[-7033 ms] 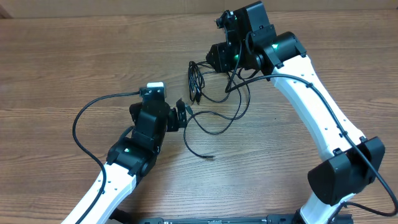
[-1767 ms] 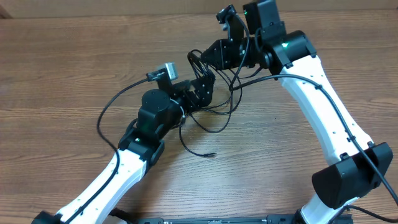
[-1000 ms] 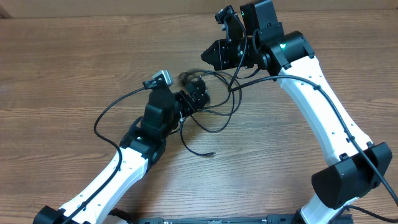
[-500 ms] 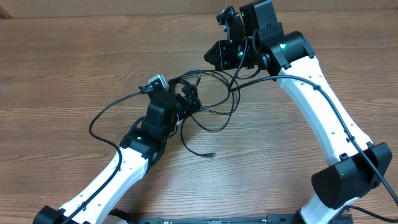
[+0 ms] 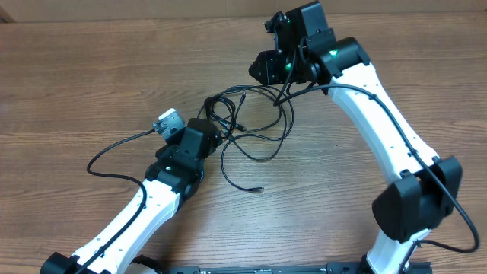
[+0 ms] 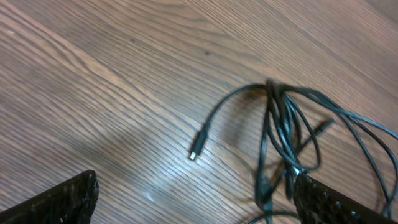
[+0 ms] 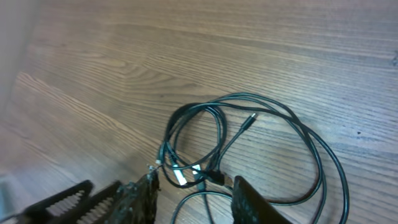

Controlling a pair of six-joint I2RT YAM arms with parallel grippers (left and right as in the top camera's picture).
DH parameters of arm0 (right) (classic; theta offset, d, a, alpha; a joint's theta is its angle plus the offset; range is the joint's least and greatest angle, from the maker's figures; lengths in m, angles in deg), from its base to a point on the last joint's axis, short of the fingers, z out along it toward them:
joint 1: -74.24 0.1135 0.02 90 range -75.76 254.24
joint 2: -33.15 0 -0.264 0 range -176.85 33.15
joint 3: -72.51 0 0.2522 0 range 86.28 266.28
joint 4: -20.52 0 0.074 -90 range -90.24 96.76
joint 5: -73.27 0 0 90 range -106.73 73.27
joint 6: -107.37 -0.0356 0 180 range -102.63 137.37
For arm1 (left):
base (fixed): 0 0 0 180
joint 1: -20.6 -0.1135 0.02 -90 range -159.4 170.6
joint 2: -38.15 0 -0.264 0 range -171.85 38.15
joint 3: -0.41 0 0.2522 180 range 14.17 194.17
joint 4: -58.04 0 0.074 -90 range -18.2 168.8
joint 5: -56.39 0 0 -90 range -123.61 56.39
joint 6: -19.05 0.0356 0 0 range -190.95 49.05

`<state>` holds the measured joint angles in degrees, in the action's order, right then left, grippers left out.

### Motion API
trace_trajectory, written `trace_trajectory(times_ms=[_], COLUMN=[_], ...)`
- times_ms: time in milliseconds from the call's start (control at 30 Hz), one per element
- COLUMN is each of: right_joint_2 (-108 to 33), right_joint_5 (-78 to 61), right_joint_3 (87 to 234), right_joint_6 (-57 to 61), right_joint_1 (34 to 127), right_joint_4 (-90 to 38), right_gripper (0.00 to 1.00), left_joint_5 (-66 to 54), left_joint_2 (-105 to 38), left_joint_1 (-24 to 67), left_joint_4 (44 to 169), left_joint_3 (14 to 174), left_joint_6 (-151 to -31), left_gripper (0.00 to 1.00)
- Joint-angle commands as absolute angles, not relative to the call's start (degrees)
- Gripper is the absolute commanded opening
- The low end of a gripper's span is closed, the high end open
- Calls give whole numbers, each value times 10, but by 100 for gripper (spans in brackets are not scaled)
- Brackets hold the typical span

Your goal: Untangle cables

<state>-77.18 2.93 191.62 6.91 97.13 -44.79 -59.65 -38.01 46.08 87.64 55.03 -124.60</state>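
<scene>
The cables [image 5: 242, 116] lie as a loose black tangle on the wooden table [image 5: 76, 68], between my two arms. One strand trails toward the front and ends in a small plug [image 5: 259, 190]. My left gripper [image 5: 213, 131] is wide open just left of the tangle. In the left wrist view the cables [image 6: 283, 134] pass close to its right finger, and my left gripper [image 6: 199, 193] holds nothing. My right gripper [image 5: 262, 70] hovers over the tangle's far side. In the right wrist view its fingers stand apart above the cables [image 7: 193, 146], and my right gripper [image 7: 196, 199] holds nothing.
Thick black wires run along both arms; the left arm's wire [image 5: 114, 148] loops out over the table to the left. Bare wood stretches left and toward the front. A ribbed black part [image 7: 59, 200] shows at the lower left of the right wrist view.
My right gripper has opened and let the cables drop onto the table. My left arm has moved down, next to the tangle.
</scene>
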Motion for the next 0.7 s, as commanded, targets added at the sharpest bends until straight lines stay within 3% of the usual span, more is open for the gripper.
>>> trace_trajectory(times_ms=[0,233,400,667], right_joint_2=[-797,-834,-858,-881], right_joint_5=[24,26,60,65], right_joint_3=[1924,1924,1924,1924], right_joint_6=[69,134,274,500], right_joint_1=[972,975,987,998], right_joint_4=[-439,-432,-445,-490], right_gripper=[44,52,62,62], left_joint_5=[-626,-625,-619,-635], left_joint_2=[-382,-382,-382,-382], left_joint_1=[450,427,420,420], left_joint_4=[879,890,892,904], left_joint_3=[555,555,555,555], left_joint_6=[-1259,-1322,-1328,-1322], left_gripper=[100,99,100,100])
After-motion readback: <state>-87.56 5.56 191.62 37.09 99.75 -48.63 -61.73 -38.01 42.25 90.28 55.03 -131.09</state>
